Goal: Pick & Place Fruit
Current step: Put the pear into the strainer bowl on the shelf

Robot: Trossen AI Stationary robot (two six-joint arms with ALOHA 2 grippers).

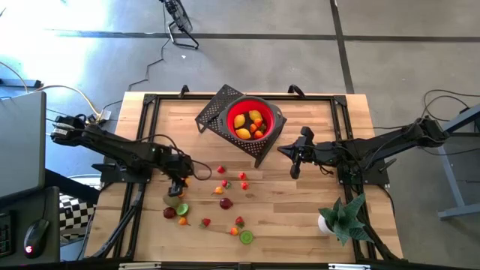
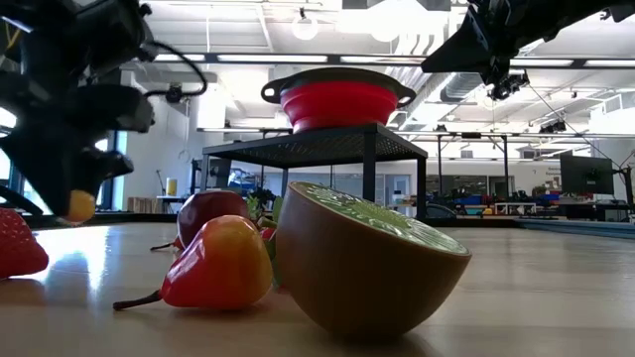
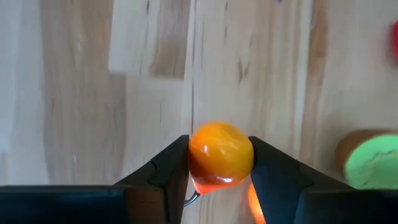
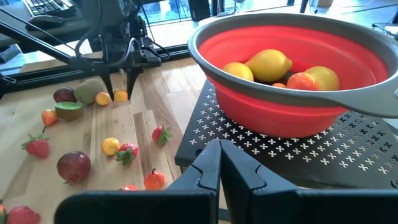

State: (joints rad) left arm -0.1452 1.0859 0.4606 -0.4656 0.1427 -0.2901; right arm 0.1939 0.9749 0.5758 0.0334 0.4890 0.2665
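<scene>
Orange fruit (image 3: pixel 221 154) clamped in left end effector (image 3: pixel 219 163) just above table (image 3: pixel 93 93), right end effector (image 4: pixel 219 163) closed, empty, beside red bowl (image 4: pixel 261 106)

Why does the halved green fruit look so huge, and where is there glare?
Low view: the halved green fruit sits nearest the lens, dwarfing the red bowl; ceiling lights flare, the tabletop shines. Left wrist view: a highlight glints on the orange fruit.

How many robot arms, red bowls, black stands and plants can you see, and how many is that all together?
Robot arms: 2, the left arm, whose left gripper holds an orange fruit just above the table, and the right arm, beside the bowl
Red bowl: 1
Black stand: 1
Plant: 1
Total: 5
</scene>
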